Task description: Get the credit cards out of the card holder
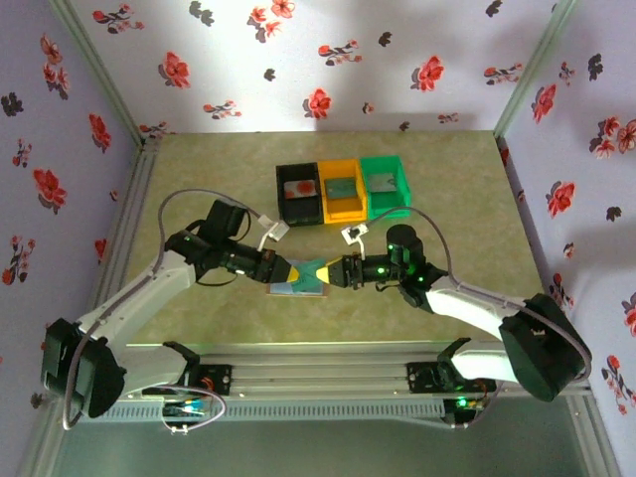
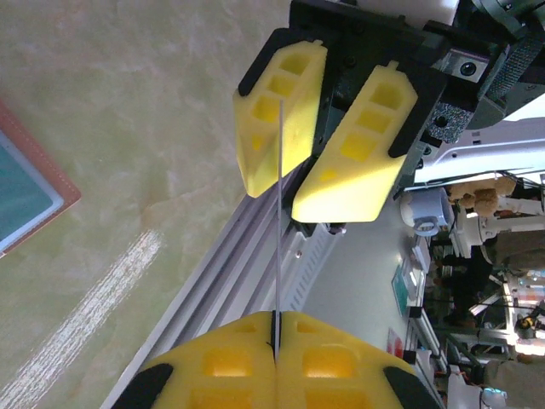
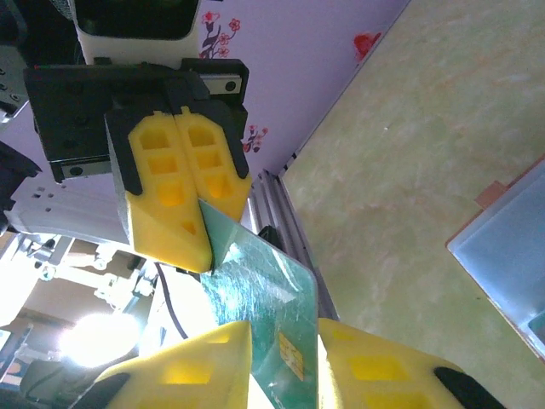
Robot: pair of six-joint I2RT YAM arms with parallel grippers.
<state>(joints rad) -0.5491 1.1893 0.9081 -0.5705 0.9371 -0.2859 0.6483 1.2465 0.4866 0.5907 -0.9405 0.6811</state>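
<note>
Green plastic, thin and glossy: one credit card (image 3: pixel 264 290) hangs in the air between the two arms, above the near middle of the table (image 1: pixel 199 179). The left gripper (image 2: pixel 277 341) has its yellow fingers pressed together on the card's left end. In the left wrist view the card runs edge-on as a thin line straight out of that pinch. The right gripper (image 3: pixel 283 336) faces it from the right with its fingers apart, one on each side of the card's free end, and I cannot tell whether either finger touches a face.

This reads as a hand-over. The left holds the card level and clear of the table so that the right can close on its flat faces, with no need to pry a thin card off the surface. The closing should come square to the card, since a skewed pinch could bend it or twist it out of the left's hold.

The card holder (image 1: pixel 296 289) lies open on the table under the meeting grippers, a tan edge around a pale blue panel, apart from both sets of fingers. Whether more cards sit in it I cannot tell.

Farther back a black bin (image 1: pixel 298 216), an orange bin (image 1: pixel 343 212) and a green bin (image 1: pixel 388 206) stand in a row. They are probably where removed cards go, and they sit a little to the right, which would explain passing the card to the right arm.
</note>
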